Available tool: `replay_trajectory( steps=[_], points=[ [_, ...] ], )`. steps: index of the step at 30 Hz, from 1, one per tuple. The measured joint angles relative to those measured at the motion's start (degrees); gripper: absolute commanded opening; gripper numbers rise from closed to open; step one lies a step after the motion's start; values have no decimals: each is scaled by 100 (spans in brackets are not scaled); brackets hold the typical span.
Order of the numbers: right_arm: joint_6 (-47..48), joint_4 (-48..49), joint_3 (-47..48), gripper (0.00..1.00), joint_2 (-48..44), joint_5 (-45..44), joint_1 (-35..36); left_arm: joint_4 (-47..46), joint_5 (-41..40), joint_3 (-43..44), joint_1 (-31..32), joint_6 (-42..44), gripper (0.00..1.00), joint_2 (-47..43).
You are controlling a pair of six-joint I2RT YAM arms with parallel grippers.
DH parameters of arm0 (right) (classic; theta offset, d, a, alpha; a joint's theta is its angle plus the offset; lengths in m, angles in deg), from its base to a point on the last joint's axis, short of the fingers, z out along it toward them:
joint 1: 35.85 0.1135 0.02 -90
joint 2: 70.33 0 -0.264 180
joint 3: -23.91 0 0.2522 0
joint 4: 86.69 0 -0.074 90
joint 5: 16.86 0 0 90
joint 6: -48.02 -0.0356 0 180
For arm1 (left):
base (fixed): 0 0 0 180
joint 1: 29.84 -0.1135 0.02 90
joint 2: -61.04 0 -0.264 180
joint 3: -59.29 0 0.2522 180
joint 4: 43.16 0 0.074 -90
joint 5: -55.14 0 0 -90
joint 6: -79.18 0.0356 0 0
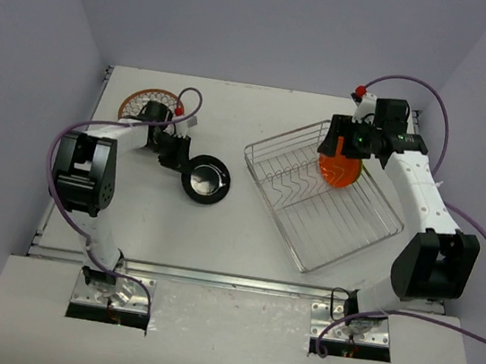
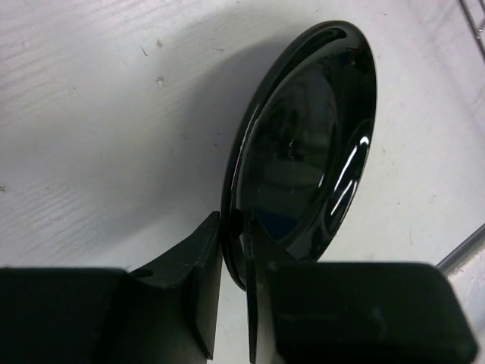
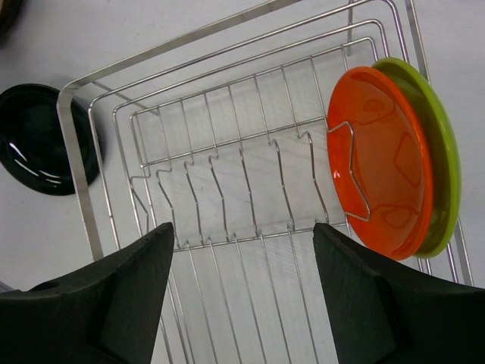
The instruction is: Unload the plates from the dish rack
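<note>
Two arms extended, left jaws clamping black plate (image 2: 303, 144), right jaws wide apart over dish rack (image 3: 74, 163)

Glossy black plate (image 2: 318, 152), shiny metal wire rack (image 3: 78, 159), matt white table (image 2: 98, 114)

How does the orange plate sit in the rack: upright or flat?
Upright: the orange plate stands on edge in the dish rack beside the lime green plate.

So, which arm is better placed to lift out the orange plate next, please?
Right: the right gripper hovers open over the dish rack beside the orange plate; the left gripper grips the black plate.
</note>
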Motion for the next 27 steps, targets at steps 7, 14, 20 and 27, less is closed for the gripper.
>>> replay_trajectory(
  steps=[7, 14, 20, 27],
  points=[
    [147, -26, 0, 71, 263, -226, -178, -116, -262, 2, 0, -93, 42, 244],
    [380, -27, 33, 58, 366, -559, -261, -126, -366, 2, 0, -130, 59, 243],
    [641, -23, 313, 46, 764, -1004, -261, 29, -410, 161, 0, -102, 67, -268],
    [987, 99, 539, 45, 1131, -1424, -261, 103, -661, 362, 279, 31, 69, -1340]
  ],
)
